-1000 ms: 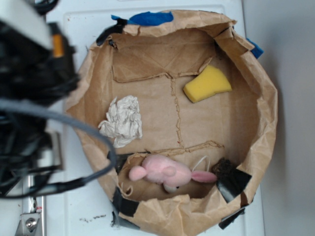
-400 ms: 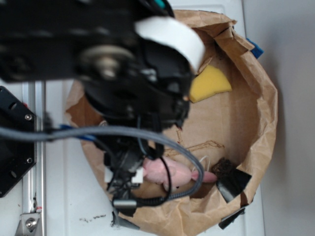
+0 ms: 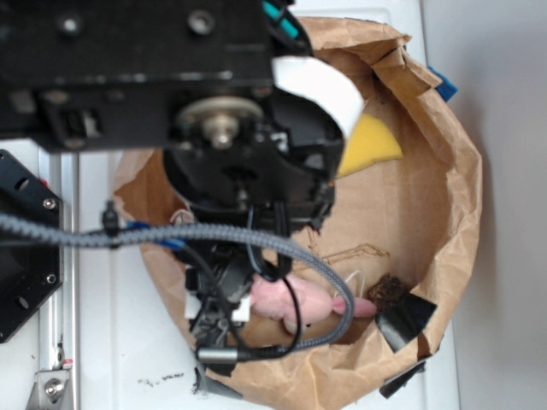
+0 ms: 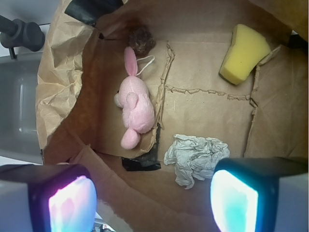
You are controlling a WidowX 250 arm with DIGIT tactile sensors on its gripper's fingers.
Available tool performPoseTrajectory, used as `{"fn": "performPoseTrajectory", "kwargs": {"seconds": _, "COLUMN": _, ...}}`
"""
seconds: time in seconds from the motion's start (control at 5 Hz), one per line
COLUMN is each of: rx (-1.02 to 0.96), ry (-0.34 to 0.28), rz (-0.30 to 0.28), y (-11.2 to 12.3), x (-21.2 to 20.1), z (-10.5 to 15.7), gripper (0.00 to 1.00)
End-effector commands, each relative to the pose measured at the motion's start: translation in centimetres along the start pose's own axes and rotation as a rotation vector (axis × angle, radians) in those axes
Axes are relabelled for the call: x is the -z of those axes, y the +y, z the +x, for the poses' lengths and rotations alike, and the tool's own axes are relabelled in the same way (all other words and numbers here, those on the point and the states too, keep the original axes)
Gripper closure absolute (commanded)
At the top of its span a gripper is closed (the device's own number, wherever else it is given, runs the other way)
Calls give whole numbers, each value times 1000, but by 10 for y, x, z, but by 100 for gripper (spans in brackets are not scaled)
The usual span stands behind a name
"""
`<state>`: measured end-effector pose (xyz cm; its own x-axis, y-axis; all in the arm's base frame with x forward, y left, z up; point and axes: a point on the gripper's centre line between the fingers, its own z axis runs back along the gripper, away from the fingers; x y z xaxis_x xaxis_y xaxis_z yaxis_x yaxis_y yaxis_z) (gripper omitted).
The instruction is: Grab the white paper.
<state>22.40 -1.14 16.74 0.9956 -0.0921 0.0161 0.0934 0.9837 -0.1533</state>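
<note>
We can read no text, label, brand, number or sign in either view. The brown paper bag [image 4: 63, 87], the white paper [image 4: 195, 157] and the black arm housing [image 3: 128, 60] all show bare surfaces with nothing written that we can make out.

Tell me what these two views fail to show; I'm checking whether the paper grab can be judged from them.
- Exterior view: the white paper is mostly hidden behind the black arm.
- Exterior view: the yellow sponge and pink plush toy are partly covered by arm and cables.
- Wrist view: the gripper fingers are cut off by the bottom edge.
- Wrist view: the dark clump is too blurred to identify.
</note>
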Motion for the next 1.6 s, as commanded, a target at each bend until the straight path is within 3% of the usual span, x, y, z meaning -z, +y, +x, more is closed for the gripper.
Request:
{"fn": "performPoseTrajectory", "kwargs": {"seconds": 0.0, "rx": 13, "ry": -29, "rz": 3, "y": -5, "x": -7, "z": 3, "gripper": 0}}
{"fn": "performPoseTrajectory", "kwargs": {"seconds": 0.2, "rx": -2, "ry": 32, "rz": 37, "y": 8, "x": 33, "z": 2, "gripper": 0}}
{"fn": "performPoseTrajectory", "kwargs": {"seconds": 0.4, "rx": -10, "ry": 42, "rz": 76, "y": 25, "x": 55, "z": 9, "gripper": 0}}
{"fn": "performPoseTrajectory", "kwargs": {"seconds": 1.0, "rx": 10, "ry": 55, "rz": 84, "y": 30, "x": 74, "z": 3, "gripper": 0}}
{"fn": "performPoseTrajectory", "kwargs": {"seconds": 1.2, "rx": 32, "ry": 54, "rz": 88, "y": 21, "x": 73, "z": -8, "gripper": 0}}
{"fn": "performPoseTrajectory", "kwargs": {"seconds": 1.4, "rx": 47, "ry": 61, "rz": 126, "y": 18, "x": 81, "z": -17, "gripper": 0}}
